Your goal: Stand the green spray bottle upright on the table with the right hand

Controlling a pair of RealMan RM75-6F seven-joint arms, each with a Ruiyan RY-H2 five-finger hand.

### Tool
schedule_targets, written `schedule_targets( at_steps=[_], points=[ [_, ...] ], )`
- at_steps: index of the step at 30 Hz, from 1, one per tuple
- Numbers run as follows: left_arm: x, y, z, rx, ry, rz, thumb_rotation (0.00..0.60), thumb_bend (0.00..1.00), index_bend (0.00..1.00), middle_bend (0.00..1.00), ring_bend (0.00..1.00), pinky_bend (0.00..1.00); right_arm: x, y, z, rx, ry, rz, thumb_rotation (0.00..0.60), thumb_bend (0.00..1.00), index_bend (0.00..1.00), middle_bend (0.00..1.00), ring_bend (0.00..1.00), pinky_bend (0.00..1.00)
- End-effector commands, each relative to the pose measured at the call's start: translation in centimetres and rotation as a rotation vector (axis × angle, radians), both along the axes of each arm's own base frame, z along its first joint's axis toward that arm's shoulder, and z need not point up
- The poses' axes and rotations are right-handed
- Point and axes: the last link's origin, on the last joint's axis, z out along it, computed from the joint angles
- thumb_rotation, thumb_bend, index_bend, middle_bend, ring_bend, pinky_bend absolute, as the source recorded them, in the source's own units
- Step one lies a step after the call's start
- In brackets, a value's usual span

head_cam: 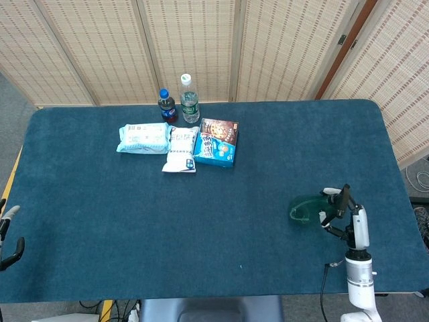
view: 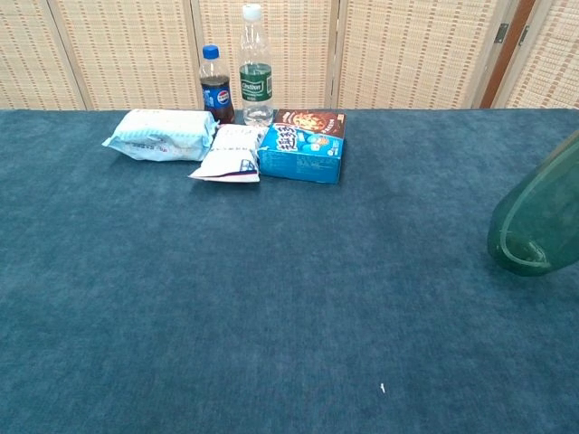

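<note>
The green spray bottle [head_cam: 303, 208] is translucent dark green and sits near the table's front right. It is tilted, its base pointing left and hanging just over the blue tabletop [head_cam: 255, 181]. My right hand [head_cam: 344, 212] grips its upper part from the right, seen edge-on. In the chest view only the bottle's [view: 536, 221] body and round base show at the right edge; the hand is outside that frame. A small part of my left hand [head_cam: 8, 236] shows at the lower left edge of the head view, off the table.
At the back left lie two pale snack packs [head_cam: 143, 137] [head_cam: 181, 150] and a blue biscuit box [head_cam: 218, 141]. Behind them stand a cola bottle [head_cam: 167, 106] and a water bottle [head_cam: 189, 99]. Woven screens close off the far side.
</note>
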Motion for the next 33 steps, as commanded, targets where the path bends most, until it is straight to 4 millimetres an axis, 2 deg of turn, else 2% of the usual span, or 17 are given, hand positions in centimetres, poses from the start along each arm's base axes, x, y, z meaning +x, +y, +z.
schedule_targets(
  at_steps=[1,18,33],
  points=[
    [0.0,0.1,-0.2,-0.008,0.002,-0.001,0.6,0.46,0.13,0.01,0.0,0.0,-0.8,0.3,-0.4,-0.004,-0.019,-0.026,0.6,0.33,0.38,0.47,0.41,0.51],
    [-0.8,0.1,-0.6,-0.017,0.002,0.02,0.6,0.46,0.13,0.01,0.0,0.0,-3.2,-0.3,-2.2,0.046,-0.05,-0.094,0.6,0.33,0.38,0.47,0.41,0.51],
    [-0.8,0.3,-0.2,-0.015,0.016,0.023,0.6,0.46,0.13,0.01,0.0,0.0,-3.3,-0.8,-2.3,0.048,-0.036,-0.095,0.6,0.33,0.38,0.47,0.41,0.52]
  ],
)
